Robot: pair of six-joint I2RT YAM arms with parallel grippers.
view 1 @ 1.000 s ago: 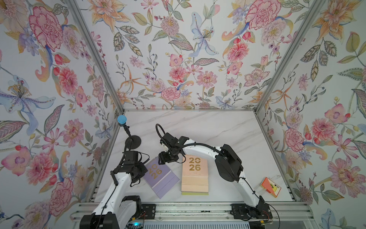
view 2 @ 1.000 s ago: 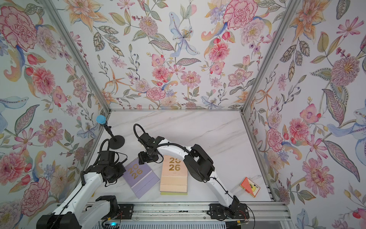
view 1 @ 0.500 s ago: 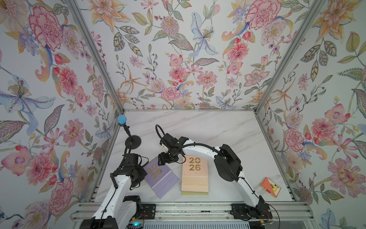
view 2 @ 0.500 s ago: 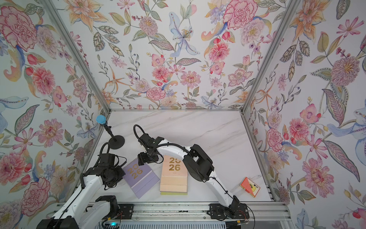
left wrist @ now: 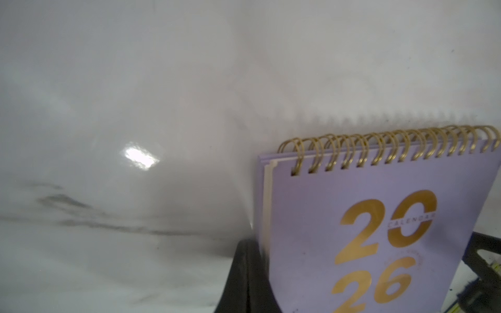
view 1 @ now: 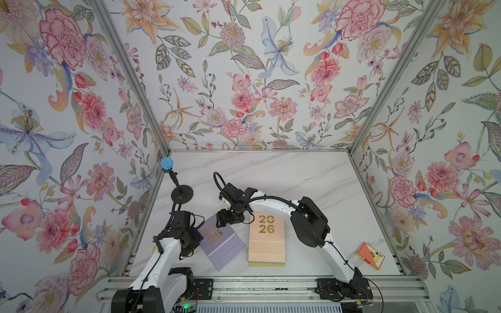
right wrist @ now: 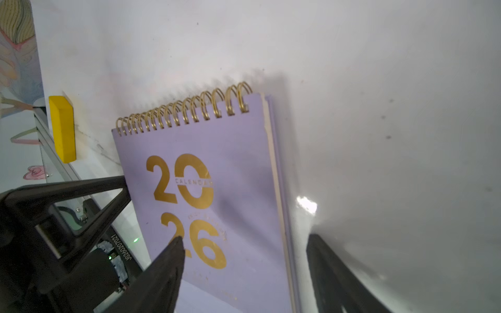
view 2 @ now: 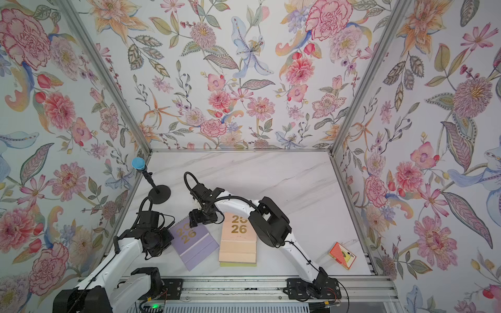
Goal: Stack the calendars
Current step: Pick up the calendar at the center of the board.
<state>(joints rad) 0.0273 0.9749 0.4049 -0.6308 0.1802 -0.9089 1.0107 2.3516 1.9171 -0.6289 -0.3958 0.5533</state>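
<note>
- Three walls, one at the back (view 1: pixel 244 81) and one on each side, were papered in a pale print of big pink, orange and blue flowers with green leaves.
- Grey metal posts (view 1: pixel 131 78) ran up the two far corners.
- The table (view 1: pixel 298 173) was white marble with faint grey veins.
- A ribbed metal rail (view 1: pixel 271 281) lined its near edge.
- A bright patch of light (left wrist: pixel 141 158) shone on the glossy top.

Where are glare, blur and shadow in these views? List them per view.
Left wrist view: bright glare patch on the marble table, its veins soft; lilac calendar sharper. Right wrist view: another glare patch, the calendar's shadow, right pincer dark and blurred. Both top views: evenly lit, no glare.
</note>
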